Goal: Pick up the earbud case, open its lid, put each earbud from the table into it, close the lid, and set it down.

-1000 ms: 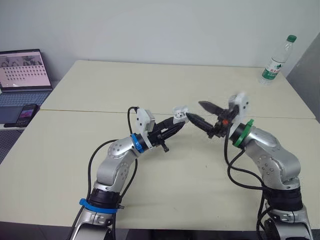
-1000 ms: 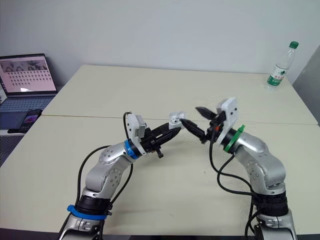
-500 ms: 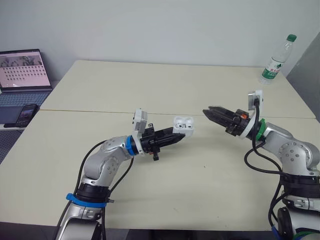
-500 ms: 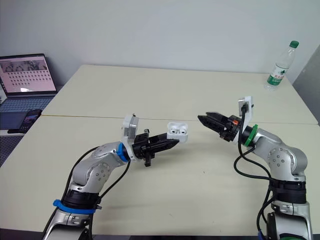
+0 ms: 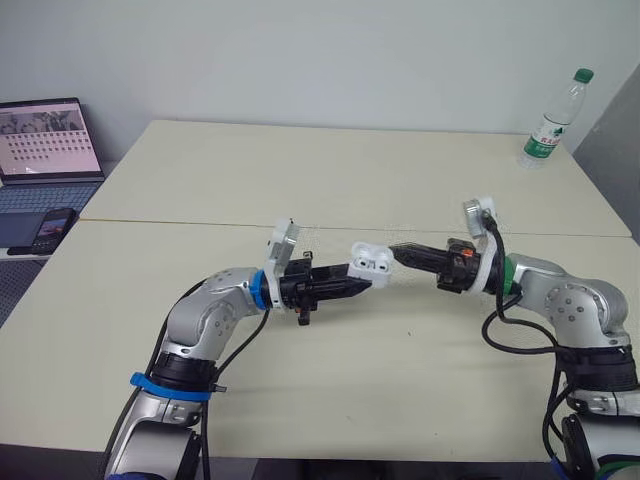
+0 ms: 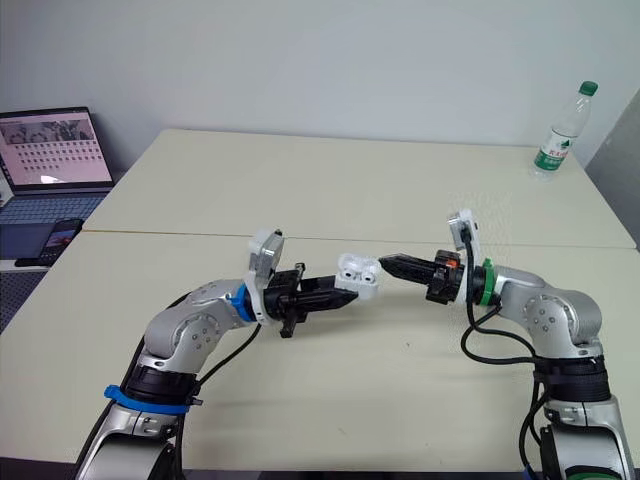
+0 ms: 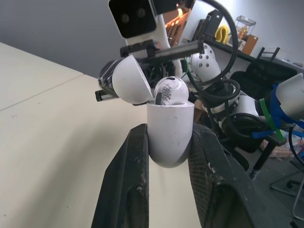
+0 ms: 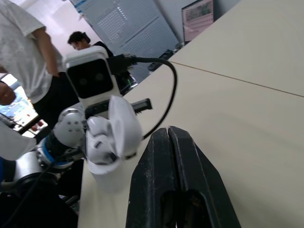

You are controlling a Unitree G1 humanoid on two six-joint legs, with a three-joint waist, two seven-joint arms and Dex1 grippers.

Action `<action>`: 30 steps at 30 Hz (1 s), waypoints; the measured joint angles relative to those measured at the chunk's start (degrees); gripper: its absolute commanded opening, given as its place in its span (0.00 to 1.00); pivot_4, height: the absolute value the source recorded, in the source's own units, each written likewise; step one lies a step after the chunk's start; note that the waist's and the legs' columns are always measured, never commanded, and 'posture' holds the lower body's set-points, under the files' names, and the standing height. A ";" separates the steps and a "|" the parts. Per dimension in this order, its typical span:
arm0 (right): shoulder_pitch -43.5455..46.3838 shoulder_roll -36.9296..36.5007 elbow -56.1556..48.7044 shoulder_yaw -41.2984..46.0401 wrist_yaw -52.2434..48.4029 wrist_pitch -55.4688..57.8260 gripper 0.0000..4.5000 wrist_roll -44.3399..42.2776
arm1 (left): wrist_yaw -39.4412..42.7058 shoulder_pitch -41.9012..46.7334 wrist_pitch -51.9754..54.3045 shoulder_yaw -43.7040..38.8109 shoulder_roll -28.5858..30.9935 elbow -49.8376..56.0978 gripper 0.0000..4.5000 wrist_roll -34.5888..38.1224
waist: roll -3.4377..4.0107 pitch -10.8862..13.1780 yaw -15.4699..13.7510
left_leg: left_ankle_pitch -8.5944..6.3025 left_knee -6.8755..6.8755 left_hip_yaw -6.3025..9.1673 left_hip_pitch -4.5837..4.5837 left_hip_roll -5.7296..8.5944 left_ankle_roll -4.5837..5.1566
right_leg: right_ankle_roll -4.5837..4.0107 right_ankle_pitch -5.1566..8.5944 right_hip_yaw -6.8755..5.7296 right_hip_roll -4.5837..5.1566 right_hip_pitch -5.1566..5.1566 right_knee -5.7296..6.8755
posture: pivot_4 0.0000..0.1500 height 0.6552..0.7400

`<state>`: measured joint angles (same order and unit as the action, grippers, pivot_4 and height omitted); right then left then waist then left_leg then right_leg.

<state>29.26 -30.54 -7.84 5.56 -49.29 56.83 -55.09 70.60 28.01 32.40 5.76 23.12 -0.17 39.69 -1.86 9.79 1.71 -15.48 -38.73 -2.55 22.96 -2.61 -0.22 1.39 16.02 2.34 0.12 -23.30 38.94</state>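
Since half a second ago the right gripper (image 5: 399, 252) has swung in from well apart and gone from spread fingers to fingers pressed flat together. Its tip now sits just beside the open lid (image 7: 129, 80) of the earbud case (image 5: 371, 262). The left gripper (image 5: 357, 279) has kept the case at much the same spot, aloft over the middle of the table (image 5: 300, 180).

The left gripper's two fingers clamp the lower body of the case, one on each side, with the case upright and the lid hinged back. The right gripper holds nothing.

As for progress, the case is picked up and its lid is open. One earbud (image 7: 167, 90) clearly sits in a socket, and the head views suggest a second beside it (too small to be sure). I judge loading to be finished or nearly so. Left to do are closing the lid, which the closed right fingertips look placed to nudge, and setting the case down.

By count there is one case, one earbud certain and perhaps two, one water bottle (image 5: 548, 120), one laptop (image 5: 50, 140) and one phone (image 5: 50, 228).
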 measured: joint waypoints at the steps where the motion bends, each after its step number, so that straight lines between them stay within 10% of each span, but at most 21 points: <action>1: 0.00 -0.02 -0.55 0.12 -0.37 0.44 0.00 -0.83 | 0.05 0.00 0.00 0.00 -0.01 0.00 0.17 -0.05 | 0.00 0.00 0.00 | 0.00 0.00 0.00 0.00 0.00 0.00 | 0.00 0.00 0.00 0.01 0.00 -0.01 | 1.00 0.95; 13: -1.91 -3.24 -4.74 2.41 -1.85 2.60 0.00 -6.59 | -2.04 -0.04 1.09 0.03 -0.36 -0.21 0.17 -0.98 | 0.00 0.01 -0.01 | 0.00 0.00 0.01 0.01 0.00 0.00 | 0.01 0.00 -0.01 0.01 -0.01 0.00 | 1.00 0.95; 30: -27.46 -8.92 -7.45 -0.66 -0.14 -31.40 0.00 27.21 | -22.05 4.25 17.27 5.35 -4.06 -1.34 0.17 -9.08 | -0.02 0.02 -0.17 | -0.01 -0.01 0.01 0.00 0.06 -0.02 | 0.28 0.16 0.02 0.03 0.00 0.00 | 1.00 0.95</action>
<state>1.80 -39.46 -15.29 4.90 -49.43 25.43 -27.88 48.55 32.26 49.67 11.11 19.06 -1.51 30.61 -1.88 9.81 1.53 -15.49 -38.74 -2.54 22.96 -2.55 -0.24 1.67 16.18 2.37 0.15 -23.30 38.94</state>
